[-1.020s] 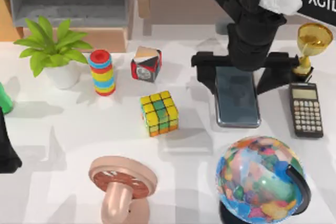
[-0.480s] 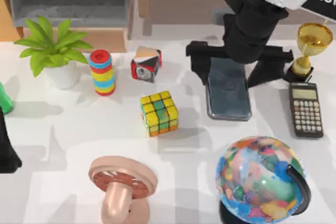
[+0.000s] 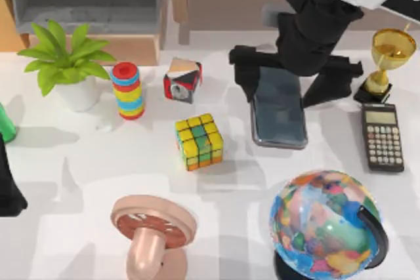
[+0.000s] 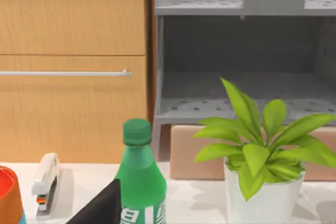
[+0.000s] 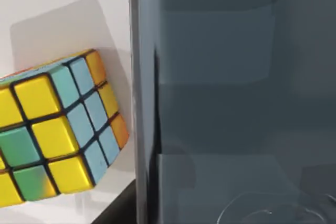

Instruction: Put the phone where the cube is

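Note:
The phone, a flat dark slab with a thin grey rim, hangs a little above the table right of centre. My right gripper is shut on its far end, one black finger on each long side. The cube, a multicoloured puzzle cube mostly yellow and green on top, stands at the table's middle, a short gap left of the phone. In the right wrist view the phone's glossy screen is close up with the cube beside its edge. My left arm is parked at the left edge.
A black calculator and gold trophy are at the right, a globe in front. A small red, black and white block, ring stack and potted plant stand at the back left, a pink fan in front.
My right gripper has carried the phone leftward, toward the cube, and turned it slightly. The cube and my left arm have stayed still.

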